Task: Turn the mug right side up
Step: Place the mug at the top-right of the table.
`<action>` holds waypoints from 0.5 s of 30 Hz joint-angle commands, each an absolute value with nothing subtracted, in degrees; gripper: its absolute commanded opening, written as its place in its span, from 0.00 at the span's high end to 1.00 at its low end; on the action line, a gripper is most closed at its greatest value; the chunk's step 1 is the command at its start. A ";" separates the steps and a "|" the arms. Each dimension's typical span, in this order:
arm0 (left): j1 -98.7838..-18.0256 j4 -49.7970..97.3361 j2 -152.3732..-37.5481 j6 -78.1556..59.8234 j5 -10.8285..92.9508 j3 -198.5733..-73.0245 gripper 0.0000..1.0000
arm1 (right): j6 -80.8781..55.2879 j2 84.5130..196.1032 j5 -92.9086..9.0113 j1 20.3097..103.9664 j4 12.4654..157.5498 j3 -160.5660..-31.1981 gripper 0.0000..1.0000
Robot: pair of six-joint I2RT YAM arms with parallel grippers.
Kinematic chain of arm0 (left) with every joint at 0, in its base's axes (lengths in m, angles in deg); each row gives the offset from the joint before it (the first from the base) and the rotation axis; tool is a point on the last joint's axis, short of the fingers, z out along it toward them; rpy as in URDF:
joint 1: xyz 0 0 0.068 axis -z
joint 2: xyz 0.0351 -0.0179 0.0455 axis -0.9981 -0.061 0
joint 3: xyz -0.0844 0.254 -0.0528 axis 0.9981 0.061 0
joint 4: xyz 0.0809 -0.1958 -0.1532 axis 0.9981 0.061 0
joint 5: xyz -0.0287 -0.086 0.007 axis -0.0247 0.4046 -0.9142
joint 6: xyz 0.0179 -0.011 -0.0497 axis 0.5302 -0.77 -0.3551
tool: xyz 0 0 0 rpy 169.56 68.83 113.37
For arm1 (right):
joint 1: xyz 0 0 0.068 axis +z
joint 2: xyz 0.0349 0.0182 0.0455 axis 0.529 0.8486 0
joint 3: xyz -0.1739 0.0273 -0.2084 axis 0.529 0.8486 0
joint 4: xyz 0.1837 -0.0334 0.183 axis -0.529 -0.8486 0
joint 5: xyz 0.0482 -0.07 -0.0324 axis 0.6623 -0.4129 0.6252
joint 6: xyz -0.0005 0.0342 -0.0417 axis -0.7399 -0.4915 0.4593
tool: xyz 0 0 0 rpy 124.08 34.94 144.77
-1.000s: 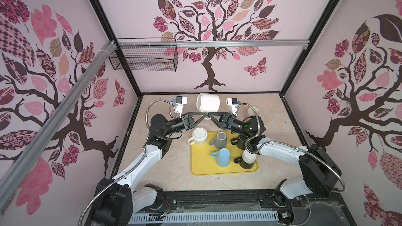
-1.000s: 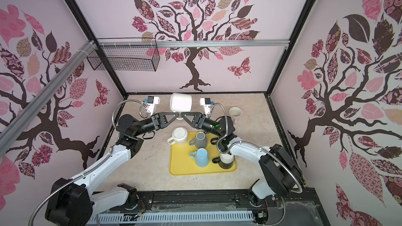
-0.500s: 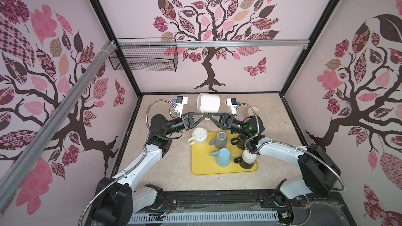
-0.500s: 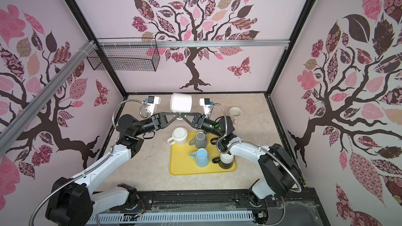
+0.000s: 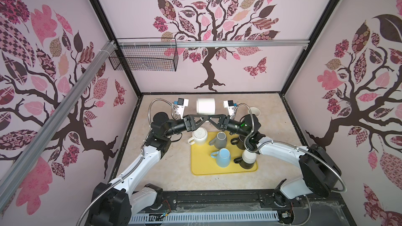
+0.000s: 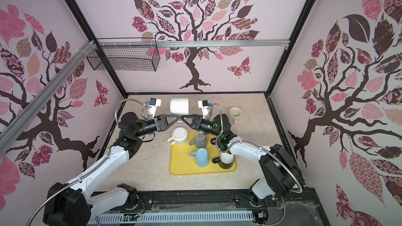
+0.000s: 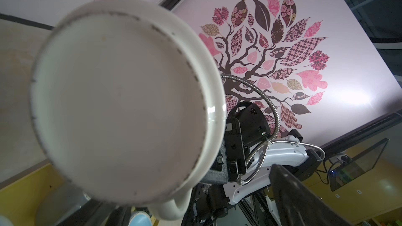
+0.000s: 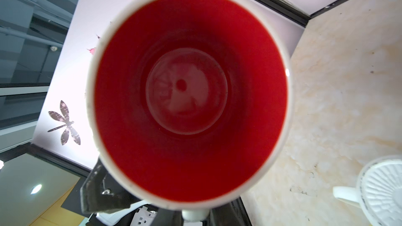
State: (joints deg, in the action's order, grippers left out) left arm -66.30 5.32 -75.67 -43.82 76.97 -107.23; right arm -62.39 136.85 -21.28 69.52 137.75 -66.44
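i have the mug [image 5: 205, 106] up in the air, off the tabletop [image 5: 165, 166], lying on its side at 12 o'clock from the yellow tray [image 5: 195, 168]; both top views show it. its base faces 9 o'clock, toward my left wrist camera, and its red mouth faces 3 o'clock, toward the right one. by my reckoning it is about half way round and not yet upright.

it looks like glazed ceramic: stiff, smooth, probably slippery on the wall, and heavy enough to swing on a small grip. i judge it would chip or crack if dropped onto the tabletop or onto the upturned white mug [image 5: 199, 135] below it. the handle [image 7: 174, 208] is the sound place to take hold, since flat fingers can close on the loop and stop the body rolling; the round wall gives little purchase.

the right hand [image 5: 210, 120] is closed down narrow on that handle, at the mug's 6 o'clock side in a top view, and carries the whole weight. the left hand [image 5: 202, 120] has its jaws spread wide: in the left wrist view 1 finger [image 7: 304, 196] stands well clear of the handle, and i see no pad touching the mug. with only 1 hand holding, i would turn slowly and keep the handle deep between the fingers.
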 commanded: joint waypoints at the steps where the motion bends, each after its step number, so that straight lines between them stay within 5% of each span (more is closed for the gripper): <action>1: -66.38 23.74 -72.47 -31.92 68.49 -113.59 0.02 | -58.28 131.05 -21.73 67.32 133.70 -72.00 1.00; 7: -66.85 35.00 -70.06 -29.70 53.19 -116.06 0.02 | -47.04 127.16 -25.45 63.12 113.40 -76.10 1.00; 15: -68.13 49.40 -77.04 -21.05 61.40 -125.59 0.02 | -23.28 127.37 -46.92 62.47 81.43 -88.55 1.00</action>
